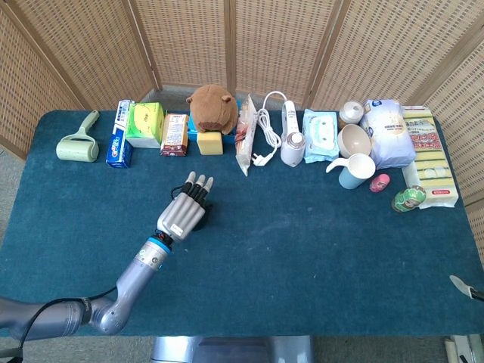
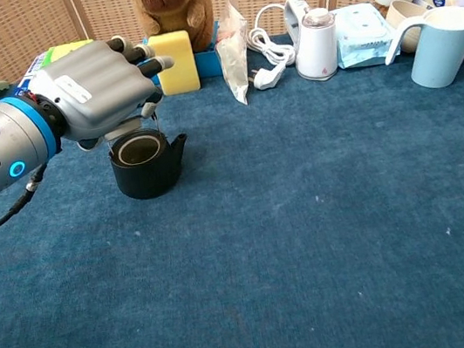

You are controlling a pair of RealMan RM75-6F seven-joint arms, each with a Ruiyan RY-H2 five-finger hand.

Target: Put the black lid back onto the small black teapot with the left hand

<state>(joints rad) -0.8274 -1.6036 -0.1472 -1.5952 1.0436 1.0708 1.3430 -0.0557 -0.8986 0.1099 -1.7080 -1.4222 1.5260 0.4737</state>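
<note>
The small black teapot [image 2: 146, 163] stands on the blue cloth left of centre, its top uncovered and its spout pointing right. In the head view only a dark sliver of the teapot [image 1: 206, 215] shows beside my hand. My left hand [image 2: 95, 88] hovers just above and behind the pot, back of the hand up and fingers stretched out toward the far row; from overhead this left hand [image 1: 187, 206] covers the pot. The black lid shows in neither view, and the underside of the palm is hidden. A small tip of my right hand [image 1: 465, 287] shows at the table's right edge.
A row of items lines the far edge: lint roller [image 1: 78, 142], toothpaste box [image 1: 119, 134], plush toy [image 1: 212, 108], yellow block [image 2: 174, 61], white hair dryer with cable [image 2: 314, 42], wipes pack [image 1: 320, 134], blue mug [image 2: 441, 45], sponges [image 1: 429, 162].
</note>
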